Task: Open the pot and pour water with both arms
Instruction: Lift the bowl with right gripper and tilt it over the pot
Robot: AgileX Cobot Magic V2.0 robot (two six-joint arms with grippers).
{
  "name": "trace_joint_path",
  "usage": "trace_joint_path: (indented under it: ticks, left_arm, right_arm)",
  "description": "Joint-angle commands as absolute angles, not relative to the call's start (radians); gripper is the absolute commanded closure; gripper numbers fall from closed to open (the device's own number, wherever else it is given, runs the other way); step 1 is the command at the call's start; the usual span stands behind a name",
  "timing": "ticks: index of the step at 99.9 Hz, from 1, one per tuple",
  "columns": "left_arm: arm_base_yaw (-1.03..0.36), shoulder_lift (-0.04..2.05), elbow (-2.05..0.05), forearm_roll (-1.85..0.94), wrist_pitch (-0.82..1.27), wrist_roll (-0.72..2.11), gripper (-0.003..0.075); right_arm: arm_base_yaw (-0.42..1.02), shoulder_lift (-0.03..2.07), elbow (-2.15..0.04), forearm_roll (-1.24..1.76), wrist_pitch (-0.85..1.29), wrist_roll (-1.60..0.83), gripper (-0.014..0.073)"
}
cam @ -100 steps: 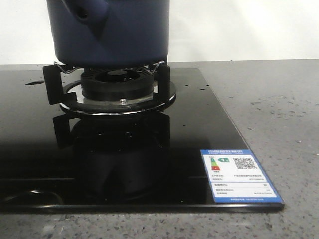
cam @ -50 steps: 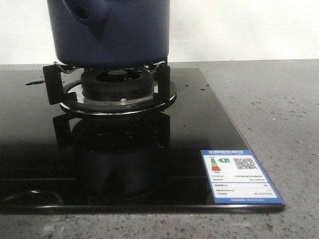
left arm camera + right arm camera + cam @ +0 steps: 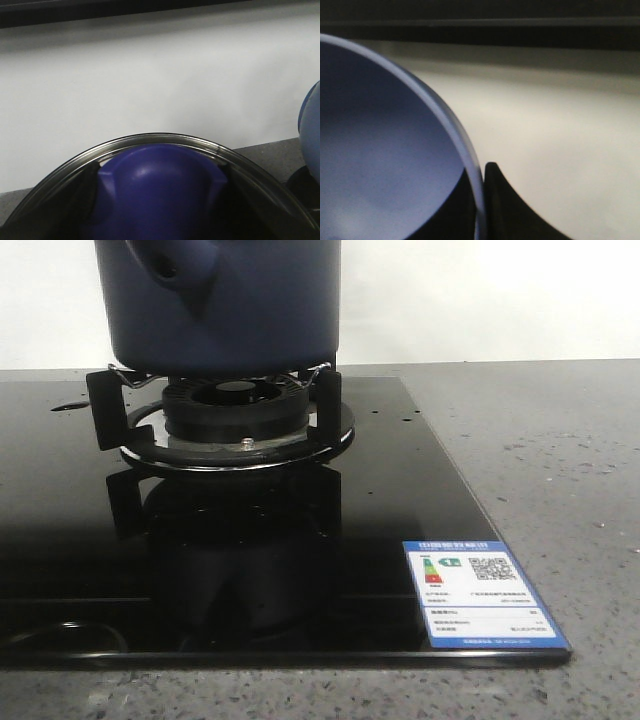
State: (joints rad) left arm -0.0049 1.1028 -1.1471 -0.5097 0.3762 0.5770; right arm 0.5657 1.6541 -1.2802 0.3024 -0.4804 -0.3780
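Front view: nothing had shifted over the last second. The pot [image 3: 225, 302] sat unmoved on the burner [image 3: 235, 405] of the black hob [image 3: 400, 500], itself on the grey bench [image 3: 560, 440], so I judged pouring not yet begun. The pot stood upright, long axis vertical, its stub handle [image 3: 175, 262] pointing toward the camera and slightly left. In the left wrist view a glass lid [image 3: 165, 142] with a blue knob [image 3: 160, 195] filled the lower part of the frame; whether my pincers were wide, narrow or holding anything, I could not tell.
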Motion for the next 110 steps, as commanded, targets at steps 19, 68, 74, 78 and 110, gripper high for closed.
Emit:
trace_joint_path:
  ticks: [19,68,74,78,110]
  left_arm:
    - [-0.002,1.075,-1.186,-0.533,0.281,0.575,0.0311]
    - [-0.002,1.075,-1.186,-0.533,0.281,0.575,0.0311]
    - [-0.002,1.075,-1.186,-0.533,0.281,0.575,0.0311]
    - [-0.002,1.075,-1.186,-0.533,0.281,0.575,0.0311]
    - [-0.002,1.075,-1.186,-0.533,0.281,0.575,0.0311]
  right_arm:
    - [0.591,1.593,-1.305,0.229,-0.691,-0.379,0.0636]
    - [0.593,1.593,-1.305,0.171,-0.888,-0.379,0.0636]
    - [0.593,1.593,-1.305,0.171,-0.893,-0.379,0.0636]
    - [0.593,1.593,-1.305,0.171,-0.895,-0.379,0.0636]
    - [0.593,1.593,-1.305,0.171,-0.897,-0.379,0.0636]
